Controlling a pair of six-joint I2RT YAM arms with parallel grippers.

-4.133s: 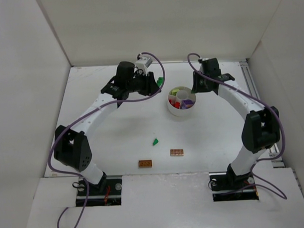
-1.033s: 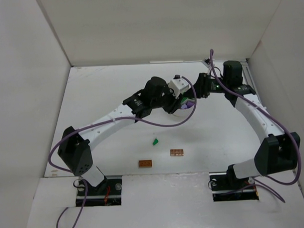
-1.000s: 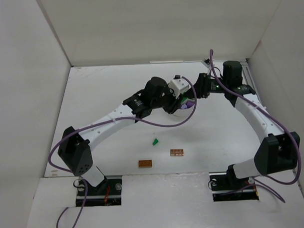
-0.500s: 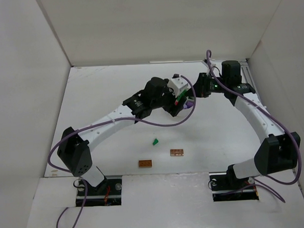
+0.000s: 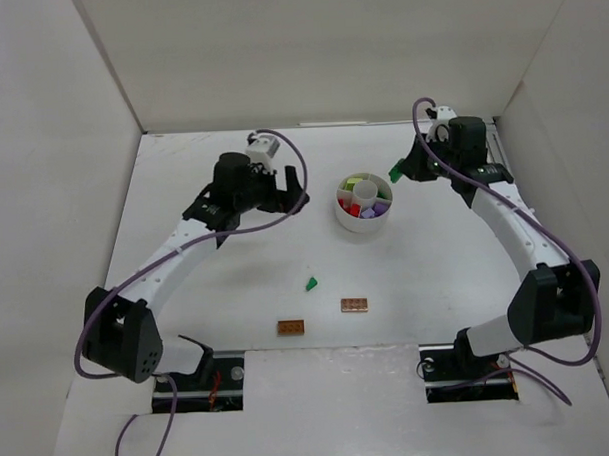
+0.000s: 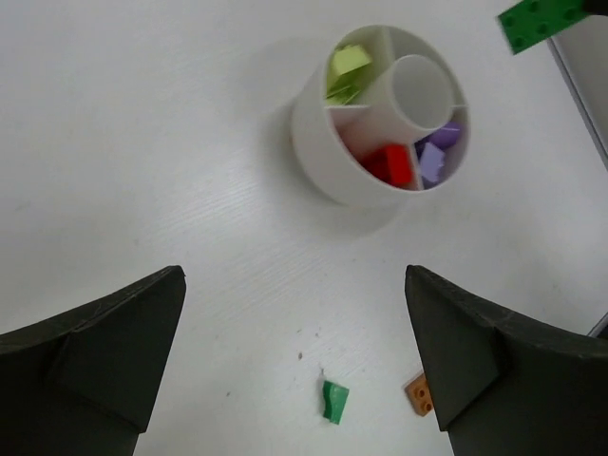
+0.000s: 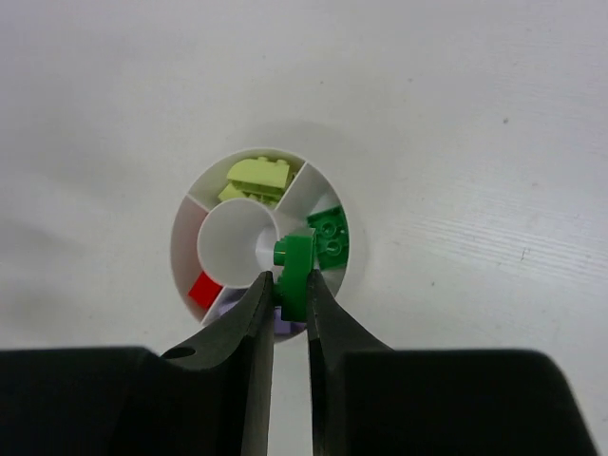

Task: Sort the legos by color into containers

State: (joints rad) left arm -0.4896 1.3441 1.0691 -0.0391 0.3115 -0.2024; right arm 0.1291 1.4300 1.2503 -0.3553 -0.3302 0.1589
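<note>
The left arm point(image 5: 175, 255) reaches forward, bent at the elbow. The left hand point(image 6: 294, 318) hangs above the white counter point(image 5: 237, 290) left of the dish point(image 5: 362, 224), fingers spread wide, gripping nothing. The right arm point(image 5: 504, 216) extends to the dish's far right. The right hand point(image 7: 290, 285) is clamped on a green lego point(image 7: 293, 268), fingers aimed at the dish. Separate dish wedges contain a yellow-green lego point(image 6: 348, 68), a red lego point(image 6: 391, 163) and purple legos point(image 6: 437, 152). A loose green lego point(image 5: 311, 284) and two orange-brown legos point(image 5: 291, 327) lie on the counter, well apart from the dish.

I find open table point(image 5: 236, 280) all round the dish point(image 5: 364, 226) except at its 2 o'clock, where my right gripper point(image 7: 288, 282) hangs, clamping a green lego point(image 7: 294, 256). My left gripper point(image 5: 295, 190), jaws wide, sits well clear at 9 o'clock. Three loose legos point(image 5: 311, 284) lie toward 6 and 7 o'clock.
</note>
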